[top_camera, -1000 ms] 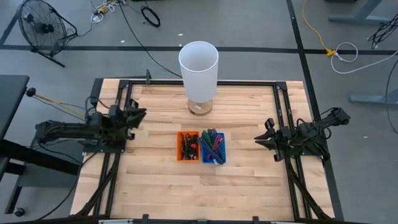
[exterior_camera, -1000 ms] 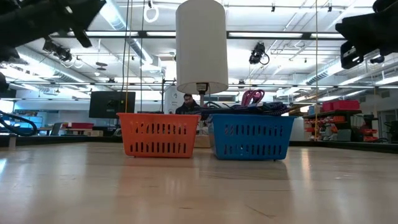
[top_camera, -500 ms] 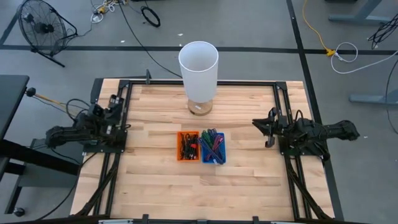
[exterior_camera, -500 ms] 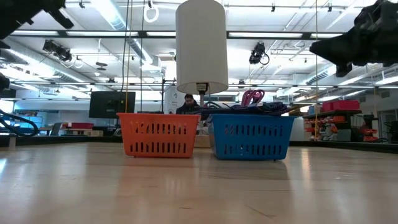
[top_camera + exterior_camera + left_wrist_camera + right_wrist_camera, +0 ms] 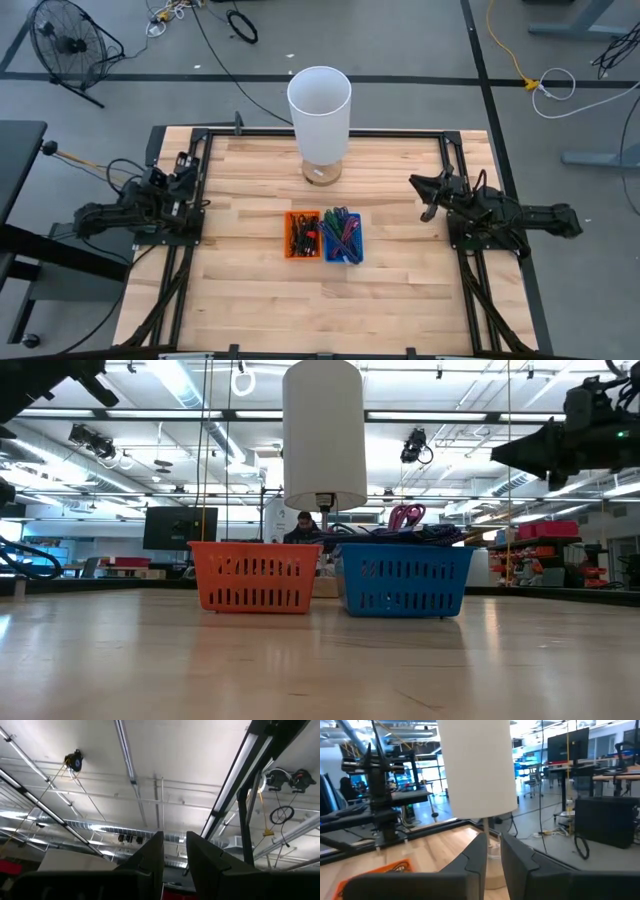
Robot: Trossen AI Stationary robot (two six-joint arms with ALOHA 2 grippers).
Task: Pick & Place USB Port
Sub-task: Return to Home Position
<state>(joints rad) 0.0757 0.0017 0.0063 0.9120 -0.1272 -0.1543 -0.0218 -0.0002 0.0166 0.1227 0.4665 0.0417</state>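
An orange basket (image 5: 303, 233) of dark small parts and a blue basket (image 5: 342, 236) of coloured cables stand side by side at the table's middle. No USB port can be told apart in them. My left gripper (image 5: 185, 166) is drawn back at the table's left edge. It points up at the ceiling, with a narrow empty gap between its fingers (image 5: 174, 837). My right gripper (image 5: 427, 195) hangs above the right edge, level. It points toward the lamp, its fingers slightly apart and empty (image 5: 493, 840).
A tall white lamp (image 5: 319, 100) stands on a round wooden base (image 5: 322, 173) at the far middle, just behind the baskets. A black rail frame (image 5: 250, 133) borders the wooden table. Bare wood (image 5: 250, 290) lies in front of the baskets. A fan (image 5: 65, 40) stands on the floor.
My left gripper has pulled back toward the table's left edge and tipped upward, then kept still. My right gripper has swung toward the far edge, from pointing at the baskets to pointing at the lamp. Neither has changed its gap. The baskets and the lamp have stayed put.
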